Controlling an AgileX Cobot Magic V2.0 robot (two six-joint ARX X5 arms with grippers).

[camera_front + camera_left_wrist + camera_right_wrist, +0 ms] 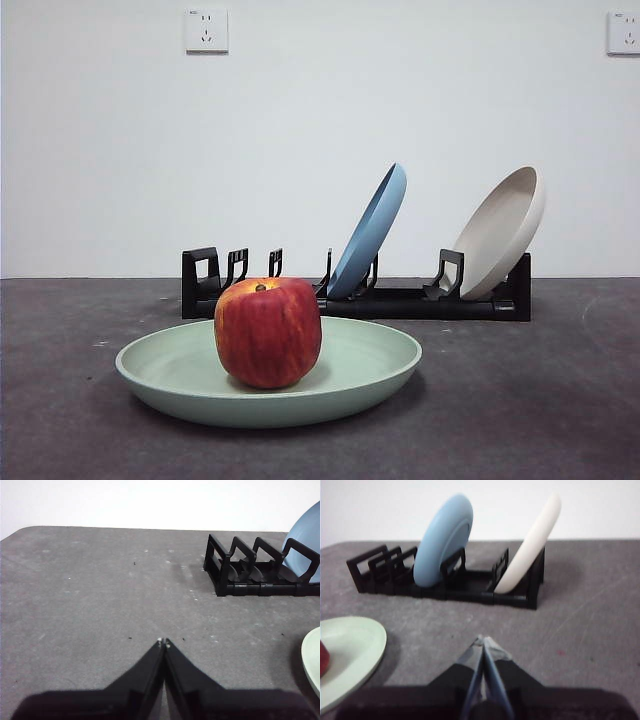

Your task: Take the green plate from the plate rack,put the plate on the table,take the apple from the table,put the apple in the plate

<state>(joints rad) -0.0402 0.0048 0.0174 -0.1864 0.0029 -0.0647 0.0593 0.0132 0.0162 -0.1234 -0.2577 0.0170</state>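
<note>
The green plate [370,362] lies flat on the dark grey table [540,400] in front of the plate rack [400,300]. The red apple [267,332] stands upright inside the plate. Neither gripper shows in the front view. My left gripper [164,642] is shut and empty, above bare table to the side of the rack [250,575], with the plate's rim [312,660] at the picture's edge. My right gripper [483,640] is shut and empty, over bare table before the rack [470,587]; the plate [355,650] and a sliver of apple [323,659] show beside it.
A blue plate [372,230] and a beige plate [503,232] lean in the rack's slots; both also show in the right wrist view, the blue plate [442,540] and the beige plate [530,545]. A white wall with two sockets stands behind.
</note>
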